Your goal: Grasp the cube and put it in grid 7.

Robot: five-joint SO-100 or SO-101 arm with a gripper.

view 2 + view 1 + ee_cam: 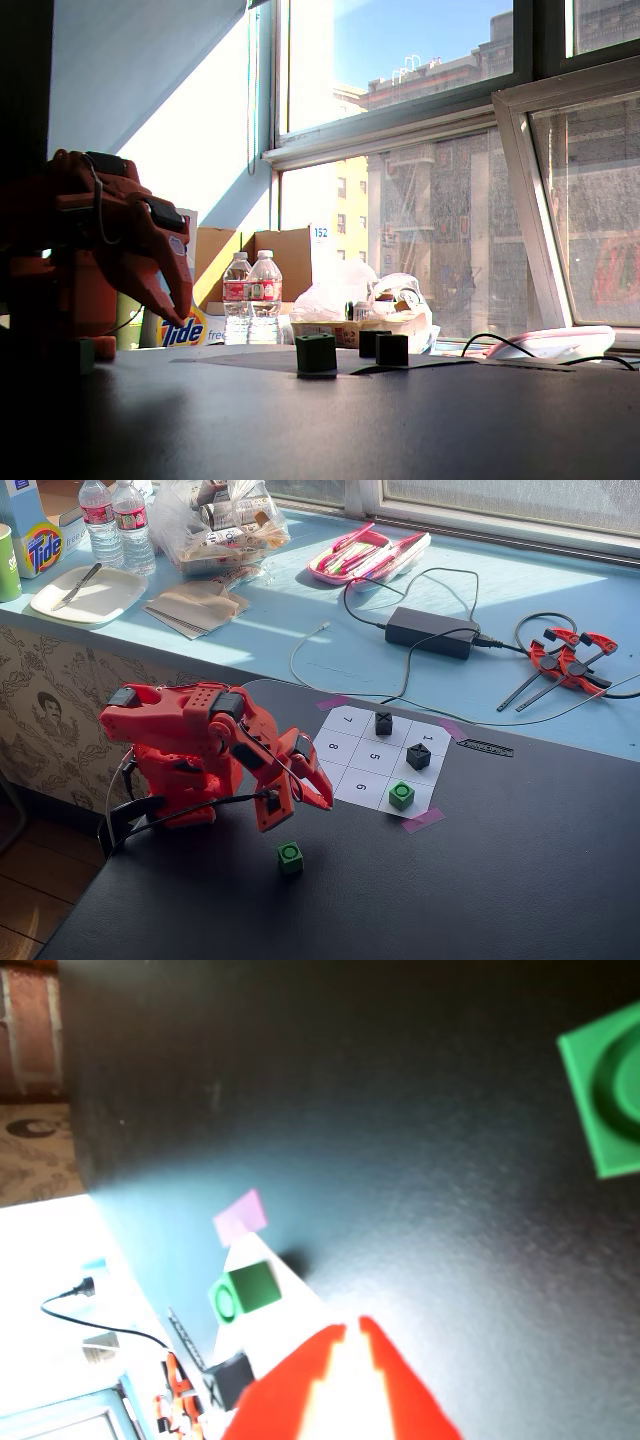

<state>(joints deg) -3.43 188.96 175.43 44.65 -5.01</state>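
I see the gripper (pixel 300 802) hang empty with jaws a little apart above the cube (pixel 290 856), which sits on the black table (pixel 500 880) outside the grid (pixel 352 748), so I fear it may target the other green cube (pixel 401 795) instead.

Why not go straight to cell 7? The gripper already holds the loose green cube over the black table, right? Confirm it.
Wrong: the gripper holds nothing. In a fixed view the loose green cube lies on the black table, below and apart from the fingers. Cell 7 stays empty.
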